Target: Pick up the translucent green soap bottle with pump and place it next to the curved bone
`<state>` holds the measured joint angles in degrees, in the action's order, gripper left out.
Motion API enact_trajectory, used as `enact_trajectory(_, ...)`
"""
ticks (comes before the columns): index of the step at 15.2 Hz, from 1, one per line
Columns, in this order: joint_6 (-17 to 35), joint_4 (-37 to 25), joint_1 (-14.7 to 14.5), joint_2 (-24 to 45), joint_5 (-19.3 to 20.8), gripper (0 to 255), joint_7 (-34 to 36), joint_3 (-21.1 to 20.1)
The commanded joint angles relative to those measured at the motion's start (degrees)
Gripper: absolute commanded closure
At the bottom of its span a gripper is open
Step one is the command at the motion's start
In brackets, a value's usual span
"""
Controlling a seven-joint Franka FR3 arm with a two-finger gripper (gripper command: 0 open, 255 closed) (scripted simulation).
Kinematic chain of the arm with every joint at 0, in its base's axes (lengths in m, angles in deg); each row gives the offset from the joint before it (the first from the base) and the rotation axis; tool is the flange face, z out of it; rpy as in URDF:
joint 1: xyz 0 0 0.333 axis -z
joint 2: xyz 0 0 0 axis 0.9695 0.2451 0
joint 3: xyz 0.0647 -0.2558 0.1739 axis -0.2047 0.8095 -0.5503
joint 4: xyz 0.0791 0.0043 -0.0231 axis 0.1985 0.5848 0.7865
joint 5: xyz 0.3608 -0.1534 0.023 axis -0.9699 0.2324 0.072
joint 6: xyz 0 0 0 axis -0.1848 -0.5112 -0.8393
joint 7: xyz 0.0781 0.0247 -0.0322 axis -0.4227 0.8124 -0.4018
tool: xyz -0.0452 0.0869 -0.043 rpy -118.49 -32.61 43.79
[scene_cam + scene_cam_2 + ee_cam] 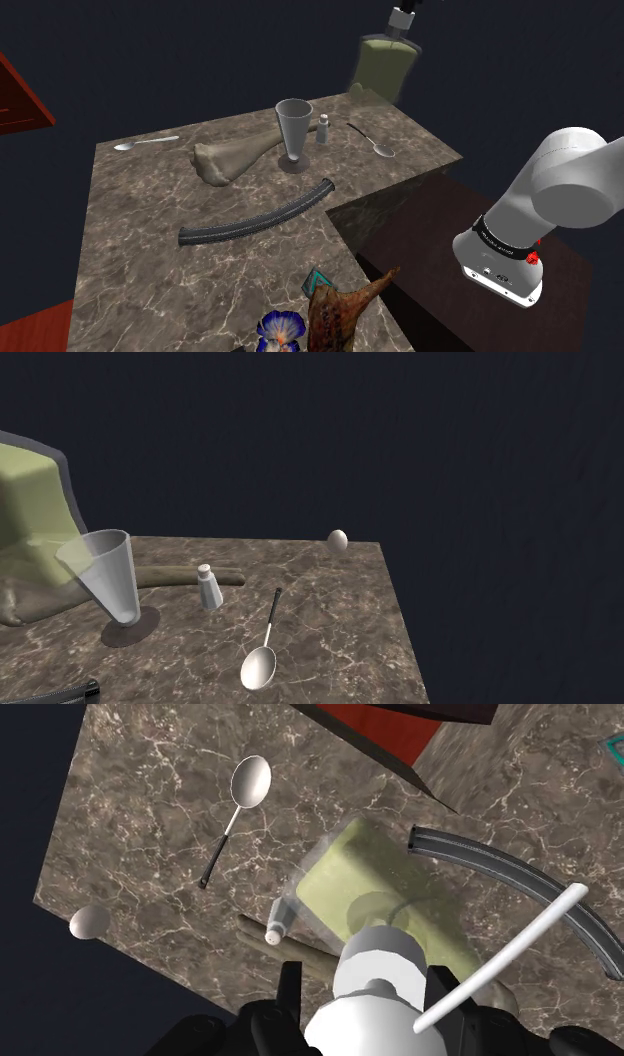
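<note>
Over the brown marble counter (130, 200) the soap bottle (383, 66) hangs in the air — translucent olive-green, flat-sided, white pump on top — with the gripper (365, 974) fingers clamped around its pump.

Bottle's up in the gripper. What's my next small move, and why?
Probably carry it toward the shoulder view's left, keeping it high: the gripper clasps the bottle by its pump, the bottle hangs above the table, and the glass stands between it and the bone.
</note>
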<state>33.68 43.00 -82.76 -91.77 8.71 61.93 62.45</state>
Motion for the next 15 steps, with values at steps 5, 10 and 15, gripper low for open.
enact_trajectory(5,4.20,6.17,-0.32,-1.92,-0.32,255,0.81,-0.33)
enact_trajectory(10,7.73,11.16,-0.53,-3.37,-0.47,255,1.13,-0.37)
enact_trajectory(15,11.27,15.89,-0.73,-4.55,-0.59,255,1.47,-0.44)
